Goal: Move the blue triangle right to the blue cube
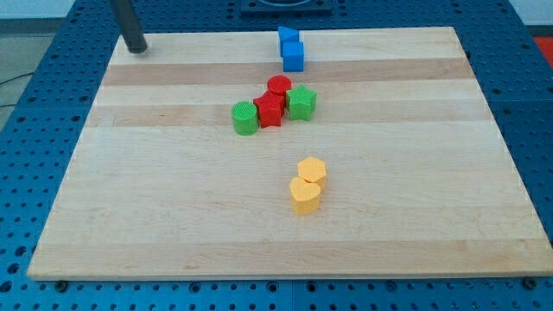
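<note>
Nearest you lie two yellow plastic blocks (pixel 306 185), touching; red and green blocks (pixel 275 104) cluster mid-board. At the wooden board's (pixel 173 199) top edge, the blue triangle block (pixel 288 37) touches the blue cube (pixel 293 57), so little seems left. My tip (pixel 137 48) rests top-left, well apart, carrying no jaws.

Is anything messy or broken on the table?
Nothing looks broken or spilled. The two blue blocks touch at the view's top, red and green blocks huddle mid-board, two yellow blocks sit below. My tip rests far off at the board's top-left corner.
</note>
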### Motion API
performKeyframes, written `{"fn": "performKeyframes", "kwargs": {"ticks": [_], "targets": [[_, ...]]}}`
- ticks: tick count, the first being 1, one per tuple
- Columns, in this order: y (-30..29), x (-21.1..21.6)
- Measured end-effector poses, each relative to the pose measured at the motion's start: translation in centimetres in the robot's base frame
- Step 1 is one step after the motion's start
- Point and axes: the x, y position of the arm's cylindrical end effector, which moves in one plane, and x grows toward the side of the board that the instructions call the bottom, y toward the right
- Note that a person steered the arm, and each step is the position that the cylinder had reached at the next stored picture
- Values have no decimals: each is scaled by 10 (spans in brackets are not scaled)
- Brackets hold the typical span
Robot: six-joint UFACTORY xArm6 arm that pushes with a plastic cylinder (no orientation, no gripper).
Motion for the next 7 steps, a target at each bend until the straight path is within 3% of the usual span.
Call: {"fn": "performKeyframes", "kwargs": {"ticks": [2, 4, 5, 7], "targets": [[41, 0], [142, -1], [158, -34], [251, 1]]}}
